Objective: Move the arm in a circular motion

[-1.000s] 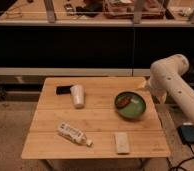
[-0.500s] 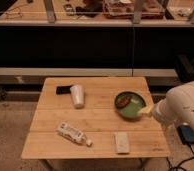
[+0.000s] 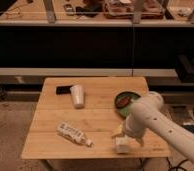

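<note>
The arm (image 3: 155,120) is large and cream-white, made of thick rounded segments with small dark holes. It comes in from the lower right and bends over the right side of the wooden table (image 3: 97,117). Its tapering end with the gripper (image 3: 121,134) hangs low over the table's front right part, just above a small white block (image 3: 122,145). The arm covers the near rim of a green bowl (image 3: 124,99).
A white cup (image 3: 78,95) stands upside down at the back left beside a flat black object (image 3: 63,90). A plastic bottle (image 3: 74,134) lies on its side at the front left. Behind the table runs a dark counter (image 3: 90,47) with shelves above.
The arm has swung from the table's right edge leftward and forward, over the table. Its tip has dropped from near the bowl to just above the white block.
</note>
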`<action>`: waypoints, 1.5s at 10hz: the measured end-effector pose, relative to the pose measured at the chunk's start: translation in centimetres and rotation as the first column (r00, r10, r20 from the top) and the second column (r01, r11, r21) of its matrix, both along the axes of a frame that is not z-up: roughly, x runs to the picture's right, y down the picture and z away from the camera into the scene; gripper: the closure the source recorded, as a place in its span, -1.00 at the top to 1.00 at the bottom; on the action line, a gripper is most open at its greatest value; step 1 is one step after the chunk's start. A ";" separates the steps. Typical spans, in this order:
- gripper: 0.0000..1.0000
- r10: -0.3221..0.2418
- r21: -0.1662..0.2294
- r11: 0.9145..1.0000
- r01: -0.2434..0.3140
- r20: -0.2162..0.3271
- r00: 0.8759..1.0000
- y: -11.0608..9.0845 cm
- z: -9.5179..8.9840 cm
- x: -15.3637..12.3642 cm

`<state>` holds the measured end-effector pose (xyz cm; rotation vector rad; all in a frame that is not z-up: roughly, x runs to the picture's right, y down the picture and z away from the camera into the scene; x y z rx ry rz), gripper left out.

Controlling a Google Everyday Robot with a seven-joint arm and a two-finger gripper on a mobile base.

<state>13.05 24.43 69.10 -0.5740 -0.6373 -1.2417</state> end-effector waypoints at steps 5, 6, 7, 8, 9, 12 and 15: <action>0.60 -0.308 0.088 0.951 0.296 0.219 0.926 -5.7 9.3 -15.0; 0.60 -0.326 0.146 0.942 0.302 0.187 0.927 -9.6 11.6 -15.4; 0.60 -0.337 0.226 0.924 0.307 0.110 0.935 -15.3 14.2 -14.3; 0.60 -0.327 0.274 0.914 0.300 0.059 0.943 -19.1 15.6 -13.4; 0.60 -0.290 0.312 0.909 0.277 -0.005 0.957 -22.9 17.1 -11.4; 0.60 -0.098 0.354 0.920 0.170 -0.212 0.972 -29.2 19.9 0.0; 0.60 0.077 0.352 0.934 0.067 -0.382 0.921 -29.5 17.6 12.8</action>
